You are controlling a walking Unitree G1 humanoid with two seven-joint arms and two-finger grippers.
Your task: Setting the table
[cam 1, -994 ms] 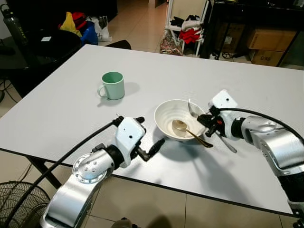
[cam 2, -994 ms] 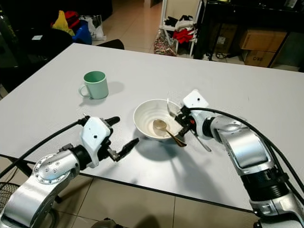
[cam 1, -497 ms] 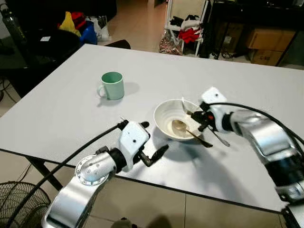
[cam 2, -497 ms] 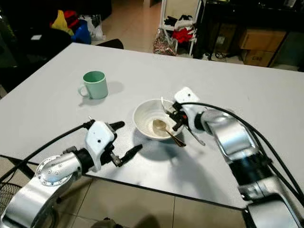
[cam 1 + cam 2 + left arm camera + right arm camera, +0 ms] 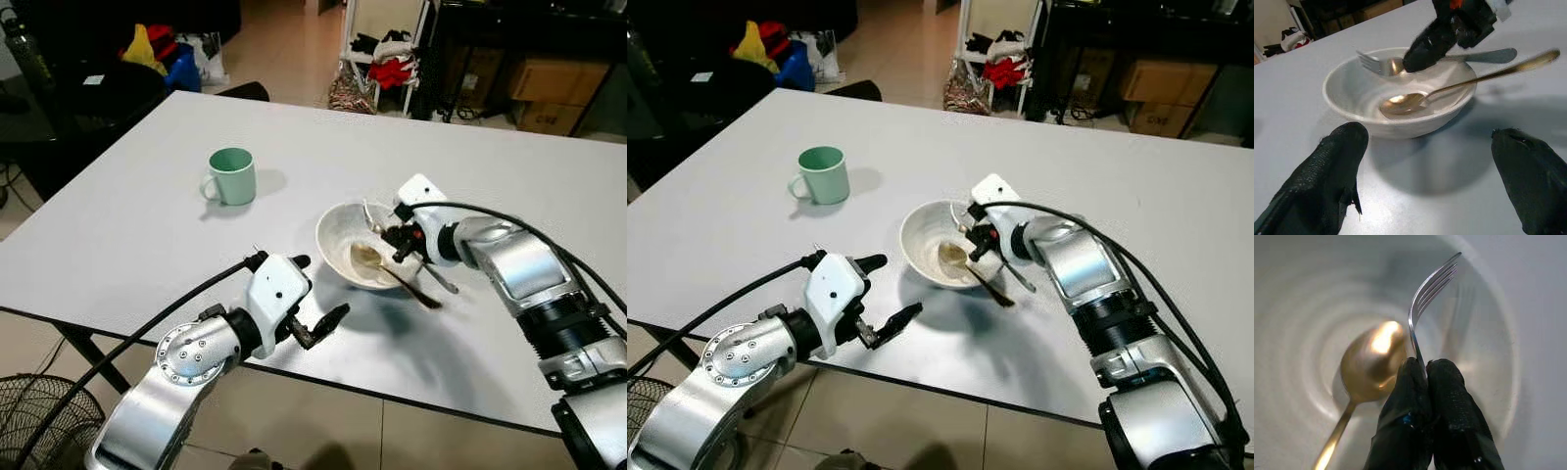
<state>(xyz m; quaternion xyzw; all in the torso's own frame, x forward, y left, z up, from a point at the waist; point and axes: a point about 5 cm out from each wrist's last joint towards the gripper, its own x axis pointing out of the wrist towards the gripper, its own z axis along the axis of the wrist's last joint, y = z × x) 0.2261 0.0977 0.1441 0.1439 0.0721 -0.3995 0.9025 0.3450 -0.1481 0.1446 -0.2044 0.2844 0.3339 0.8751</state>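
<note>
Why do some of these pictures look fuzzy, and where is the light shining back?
Right wrist view: the fork tines look soft and the bowl wall smeared, with glare on the gold spoon. Left wrist view: the near fingers are blurred. Head views are sharper, with shadows beside the mug.

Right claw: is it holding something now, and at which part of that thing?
Yes. The right claw is shut on a fork, gripping its neck just below the tines, over the bowl. The left claw is open and holds nothing.

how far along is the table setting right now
Done: white bowl and green mug stand on the table, gold spoon rests in the bowl. In hand: right gripper holds the fork over the bowl. Left: releasing the fork. Left gripper waits open nearby.
</note>
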